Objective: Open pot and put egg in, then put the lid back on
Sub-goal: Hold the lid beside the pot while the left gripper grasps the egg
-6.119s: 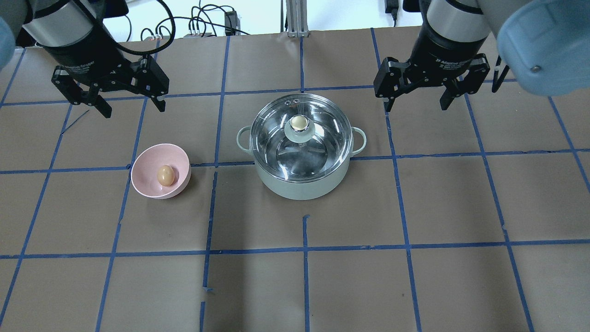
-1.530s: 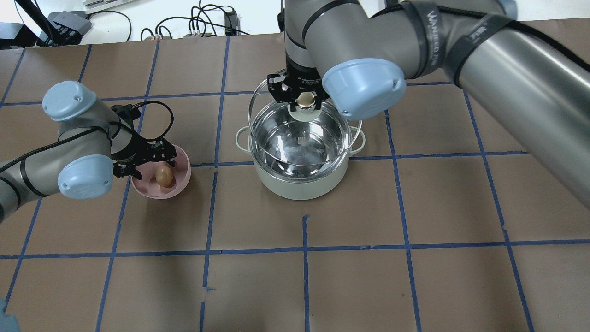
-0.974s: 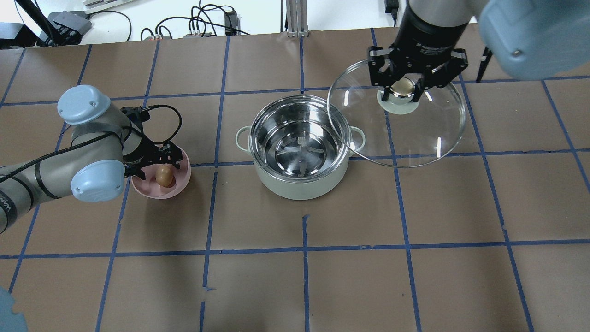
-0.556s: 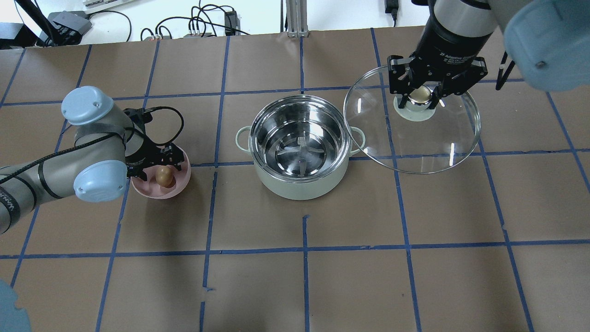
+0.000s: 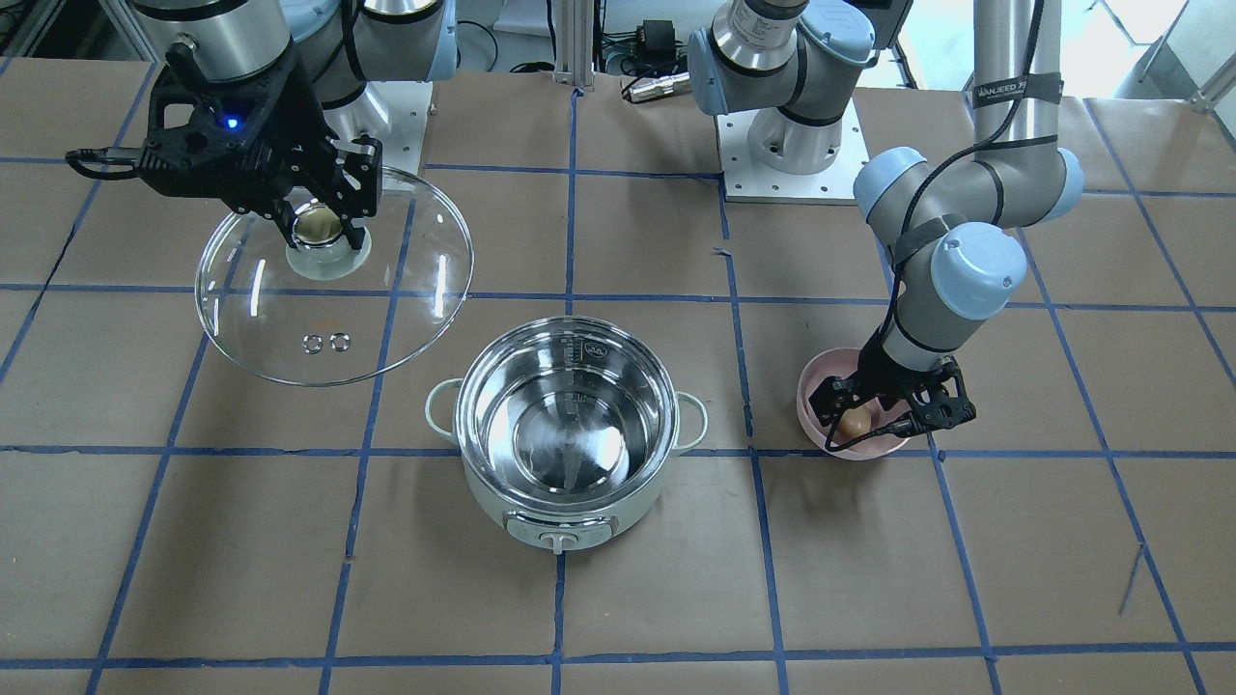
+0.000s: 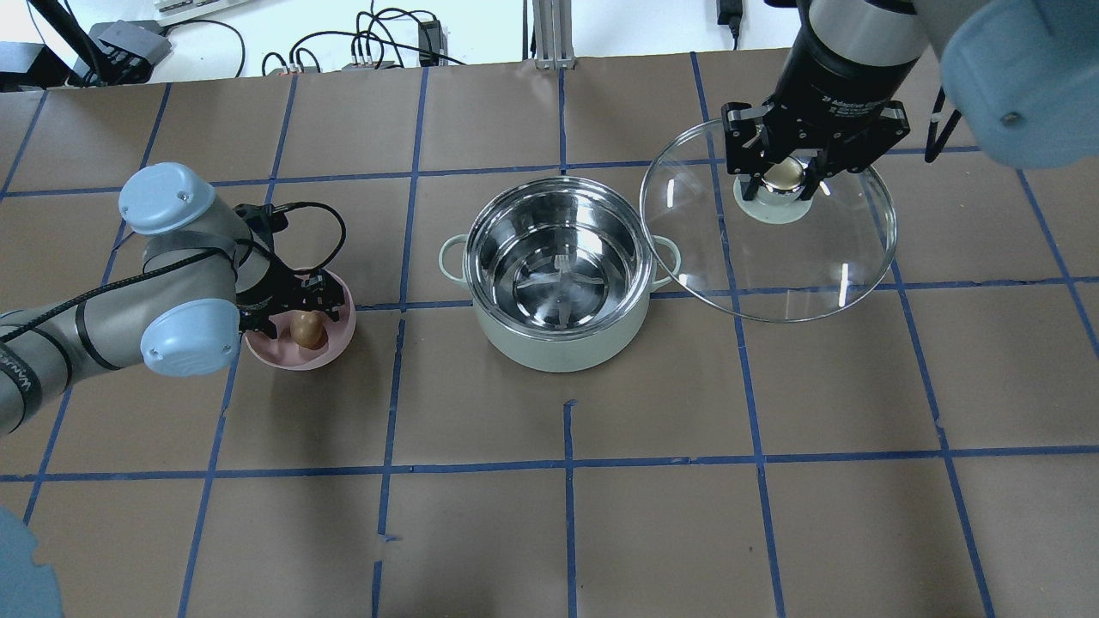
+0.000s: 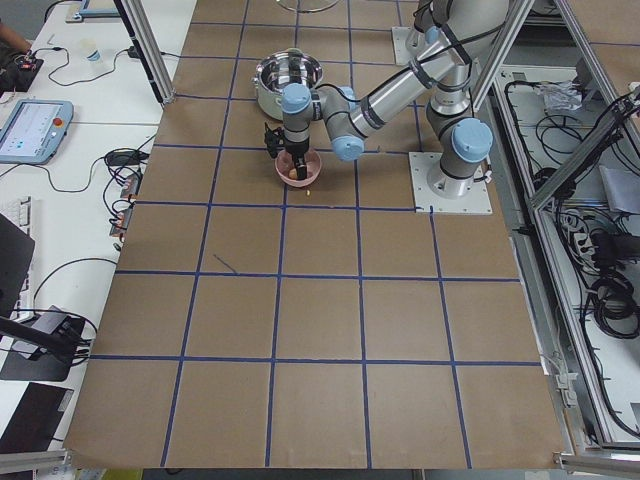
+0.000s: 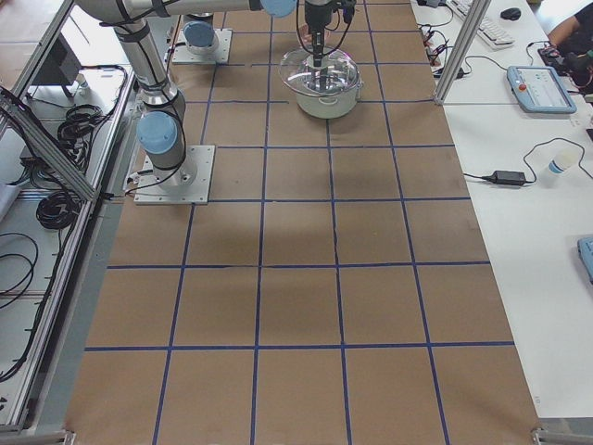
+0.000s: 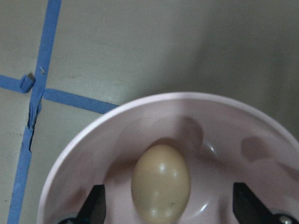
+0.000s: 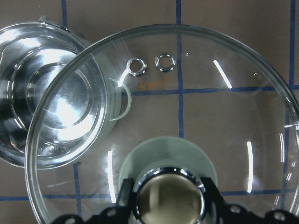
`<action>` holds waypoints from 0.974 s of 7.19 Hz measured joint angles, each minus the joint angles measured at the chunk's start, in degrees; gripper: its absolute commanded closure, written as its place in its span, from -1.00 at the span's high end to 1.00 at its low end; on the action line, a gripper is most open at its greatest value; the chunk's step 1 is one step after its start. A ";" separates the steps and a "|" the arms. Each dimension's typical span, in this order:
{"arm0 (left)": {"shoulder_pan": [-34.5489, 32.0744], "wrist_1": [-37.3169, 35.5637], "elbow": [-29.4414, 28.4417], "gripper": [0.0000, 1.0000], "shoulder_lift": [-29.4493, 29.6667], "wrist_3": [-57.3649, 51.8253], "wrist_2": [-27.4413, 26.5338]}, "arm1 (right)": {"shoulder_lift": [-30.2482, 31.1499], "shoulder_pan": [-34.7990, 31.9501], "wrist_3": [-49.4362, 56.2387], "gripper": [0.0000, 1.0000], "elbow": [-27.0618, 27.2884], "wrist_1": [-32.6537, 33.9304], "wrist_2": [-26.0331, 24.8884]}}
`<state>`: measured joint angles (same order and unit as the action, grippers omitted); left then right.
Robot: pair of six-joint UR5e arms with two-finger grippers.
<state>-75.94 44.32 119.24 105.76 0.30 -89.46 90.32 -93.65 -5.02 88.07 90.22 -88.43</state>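
The pot (image 6: 558, 348) stands open mid-table, its steel interior (image 5: 565, 425) empty. My right gripper (image 6: 783, 176) is shut on the beige knob of the glass lid (image 6: 773, 257) and holds it in the air to the pot's right; it also shows in the front view (image 5: 328, 319) and the right wrist view (image 10: 187, 93). The brown egg (image 6: 306, 330) lies in a pink bowl (image 6: 339, 339). My left gripper (image 6: 296, 313) is open and low inside the bowl. Its fingers (image 9: 96, 205) stand on either side of the egg (image 9: 161, 182) with gaps showing.
The table is covered in brown paper with a grid of blue tape lines (image 6: 567, 463). Cables and sockets (image 6: 378, 43) lie along the far edge. The lid's rim overlaps the pot's right loop handle (image 6: 668, 257) in the overhead view.
My right gripper lifted the lid off the pot and carried it right, where it now holds still. My left gripper came down into the pink bowl around the egg.
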 measured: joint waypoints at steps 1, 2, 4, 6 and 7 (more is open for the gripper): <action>0.00 -0.58 -0.02 0.85 0.22 -0.43 -0.01 | 0.01 0.04 0.28 -1.00 -0.03 -0.16 -0.17; -0.06 -1.11 -0.05 0.74 0.45 -0.59 0.04 | 0.02 0.09 0.52 -1.00 -0.06 -0.36 -0.25; -0.13 -1.39 -0.06 0.32 0.70 -0.63 0.20 | -0.02 0.18 0.63 -0.96 -0.12 -0.74 0.11; -0.10 -1.42 -0.06 -0.06 0.89 -0.55 0.39 | -0.05 0.27 0.68 -0.96 -0.16 -1.57 0.45; -0.10 -1.41 -0.06 -0.35 0.95 -0.49 0.51 | -0.06 0.32 0.81 -0.96 -0.20 -1.81 0.62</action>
<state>-76.04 42.91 119.18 106.71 -0.19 -88.96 90.26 -93.33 -4.20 87.87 88.41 -87.81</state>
